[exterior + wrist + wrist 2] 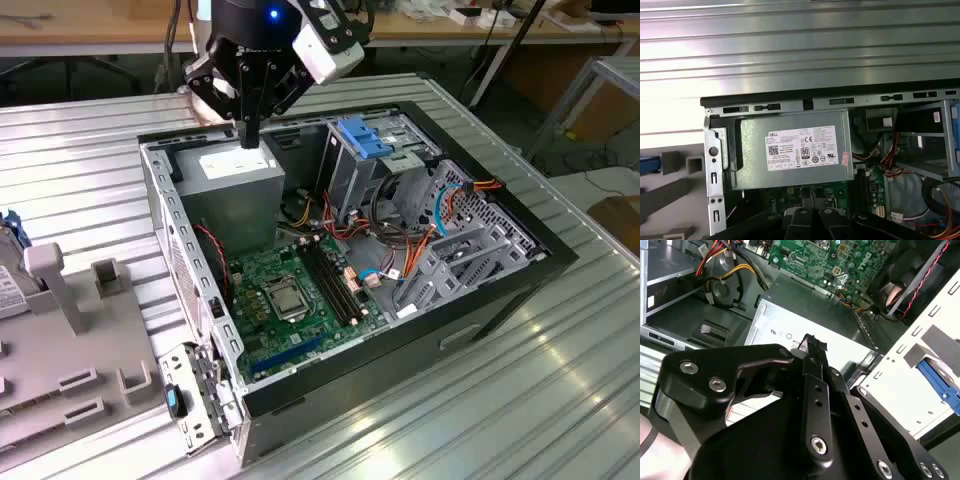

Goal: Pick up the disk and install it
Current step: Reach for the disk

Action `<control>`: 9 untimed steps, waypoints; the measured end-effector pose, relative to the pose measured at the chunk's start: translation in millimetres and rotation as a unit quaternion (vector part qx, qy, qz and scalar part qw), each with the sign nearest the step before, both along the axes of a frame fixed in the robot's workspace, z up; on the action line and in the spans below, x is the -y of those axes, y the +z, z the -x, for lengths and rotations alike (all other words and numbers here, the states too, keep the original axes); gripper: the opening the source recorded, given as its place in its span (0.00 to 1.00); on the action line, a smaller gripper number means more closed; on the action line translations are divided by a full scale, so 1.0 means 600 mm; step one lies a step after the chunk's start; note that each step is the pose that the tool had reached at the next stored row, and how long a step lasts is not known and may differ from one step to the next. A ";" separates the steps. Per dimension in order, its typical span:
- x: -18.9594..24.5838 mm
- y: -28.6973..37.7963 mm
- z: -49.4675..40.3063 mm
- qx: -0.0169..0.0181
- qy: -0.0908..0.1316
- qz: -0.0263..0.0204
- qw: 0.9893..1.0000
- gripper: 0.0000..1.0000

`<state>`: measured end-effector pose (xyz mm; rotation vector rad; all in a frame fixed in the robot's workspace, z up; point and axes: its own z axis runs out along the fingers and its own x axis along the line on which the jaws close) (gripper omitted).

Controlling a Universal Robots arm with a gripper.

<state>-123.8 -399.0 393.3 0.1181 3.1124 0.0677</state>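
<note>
Your tool (248, 140) hangs over the power supply (240, 172) in the open computer case (450, 322), fingers pinched together and empty. The disk (6, 282) lies on the grey rack (60, 400) at the exterior view's left edge, well apart. I judge that it's not picked up and nothing is installed.

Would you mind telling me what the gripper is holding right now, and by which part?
Nothing is held. The gripper hangs above the grey power-supply box in the open case, its fingers closed together with nothing between them.
</note>
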 end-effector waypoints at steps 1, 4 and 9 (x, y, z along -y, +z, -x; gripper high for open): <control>0.0003 0.000 0.007 0.000 0.000 0.000 1.000 0.11; 0.0005 0.000 0.016 0.000 0.000 0.000 1.000 0.11; 0.0008 0.000 0.025 0.000 0.000 0.000 1.000 0.11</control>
